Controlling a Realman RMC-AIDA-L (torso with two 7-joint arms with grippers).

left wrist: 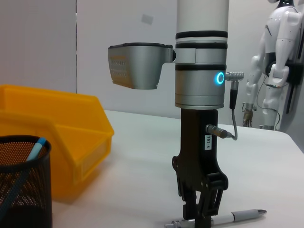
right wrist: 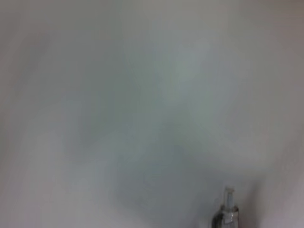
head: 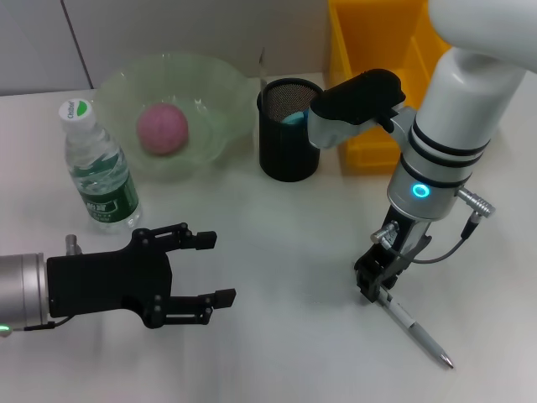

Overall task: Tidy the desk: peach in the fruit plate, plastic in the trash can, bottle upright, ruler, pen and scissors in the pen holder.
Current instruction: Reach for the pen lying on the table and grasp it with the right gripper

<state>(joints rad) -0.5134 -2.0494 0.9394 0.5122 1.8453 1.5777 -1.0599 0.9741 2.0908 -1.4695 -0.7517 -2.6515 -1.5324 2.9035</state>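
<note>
A white pen [head: 417,329] lies on the table at the front right. My right gripper [head: 375,284] is down at the pen's upper end and shut on it; the left wrist view shows this gripper [left wrist: 198,219] straddling the pen [left wrist: 237,217]. The pen's end shows in the right wrist view [right wrist: 227,211]. My left gripper [head: 216,269] is open and empty, raised above the table at the front left. The pink peach [head: 163,128] sits in the green glass plate [head: 220,92]. The bottle [head: 101,168] stands upright. The black mesh pen holder [head: 288,134] holds a blue item [left wrist: 34,151].
A yellow bin [head: 369,75] stands behind the pen holder at the back right; it also shows in the left wrist view [left wrist: 61,137]. A white humanoid robot [left wrist: 280,61] stands beyond the table's far edge.
</note>
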